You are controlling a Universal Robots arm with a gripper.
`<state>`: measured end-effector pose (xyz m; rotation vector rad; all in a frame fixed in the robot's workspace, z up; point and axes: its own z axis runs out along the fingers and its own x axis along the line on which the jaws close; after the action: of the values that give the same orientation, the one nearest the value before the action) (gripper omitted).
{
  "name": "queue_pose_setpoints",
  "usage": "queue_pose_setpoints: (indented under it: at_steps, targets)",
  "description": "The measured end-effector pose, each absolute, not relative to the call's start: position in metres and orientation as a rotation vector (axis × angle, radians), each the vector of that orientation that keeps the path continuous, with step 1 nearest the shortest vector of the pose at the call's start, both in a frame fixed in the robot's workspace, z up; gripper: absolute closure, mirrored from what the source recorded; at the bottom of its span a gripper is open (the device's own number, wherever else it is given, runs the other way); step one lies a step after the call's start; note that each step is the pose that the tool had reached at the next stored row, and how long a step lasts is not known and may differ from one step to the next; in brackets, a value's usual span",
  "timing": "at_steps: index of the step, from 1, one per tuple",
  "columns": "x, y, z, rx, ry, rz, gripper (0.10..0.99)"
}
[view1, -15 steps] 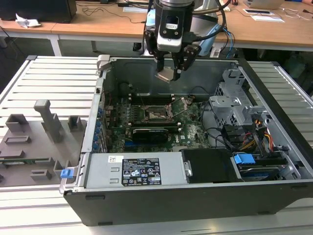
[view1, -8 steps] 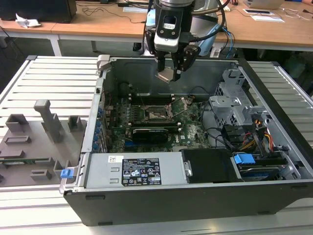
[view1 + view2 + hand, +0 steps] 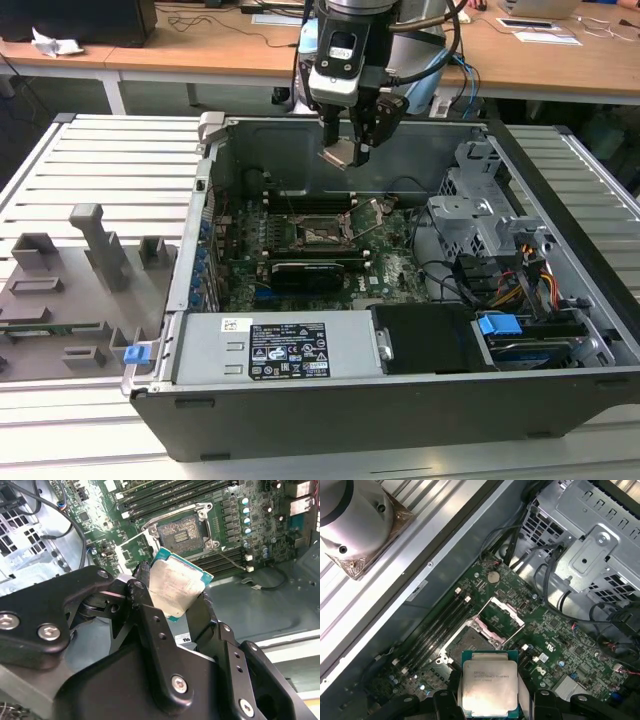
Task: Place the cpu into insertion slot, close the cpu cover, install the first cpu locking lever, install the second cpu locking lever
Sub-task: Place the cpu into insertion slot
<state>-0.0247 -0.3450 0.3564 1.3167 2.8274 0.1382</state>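
- The gripper (image 3: 349, 152) hangs over the open computer case (image 3: 196, 262), its two black fingers (image 3: 141, 580) clamped on opposite edges of the chip (image 3: 337, 157).
- In both wrist views the chip (image 3: 177, 587) (image 3: 489, 687) sits between the fingertips with its dull silver top facing the cameras. In the exterior view it hangs tilted below the gripper.
- The socket (image 3: 322, 234) lies on the green circuit board (image 3: 400, 270) below the gripper and well apart from the chip. Its dark pin field is bare in both wrist views (image 3: 182, 530) (image 3: 466, 645).
- The cover (image 3: 501, 614) is swung up off the socket, a thin metal frame with a square window, on the side of the socket farther from the gripper in the first wrist view.
- Long memory slots (image 3: 437, 627) run beside the socket, beyond the fingertips.
- A long black card (image 3: 310, 272) stands on the board below the gripper, on the near side of the socket in the exterior view.
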Motion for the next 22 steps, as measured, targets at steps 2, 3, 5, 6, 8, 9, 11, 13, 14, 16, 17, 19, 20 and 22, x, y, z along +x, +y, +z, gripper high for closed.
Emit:
queue_pose_setpoints:
  at_steps: [2,3,5,6,8,9,11,13,14,16,17,19,20,22]
  targets:
    - [-0.0247,-0.345,0.3564,1.336,2.818,0.138,0.553]
    - [-0.0247,-0.345,0.3564,1.347,2.812,0.138,0.553]
    - [-0.0247,-0.345,0.3563,1.364,2.803,0.138,0.553]
    - [-0.0247,-0.345,0.3563,1.377,2.797,0.137,0.553]
    - [-0.0247,-0.345,0.3562,1.395,2.787,0.137,0.553]
    - [-0.0247,-0.345,0.3562,1.403,2.782,0.137,0.553]
    - [-0.0247,-0.345,0.3561,1.423,2.772,0.137,0.553]
    - [-0.0247,-0.345,0.356,1.443,2.761,0.136,0.553]
    - [-0.0247,-0.345,0.356,1.453,2.755,0.136,0.553]
    - [-0.0247,-0.345,0.356,1.471,2.745,0.136,0.553]
    - [-0.0247,-0.345,0.3559,1.48,2.74,0.136,0.553]
    - [-0.0247,-0.345,0.3559,1.497,2.73,0.135,0.553]
    - [-0.0247,-0.345,0.3558,1.509,2.723,0.135,0.553]
    - [-0.0247,-0.345,0.3558,1.525,2.713,0.135,0.553]
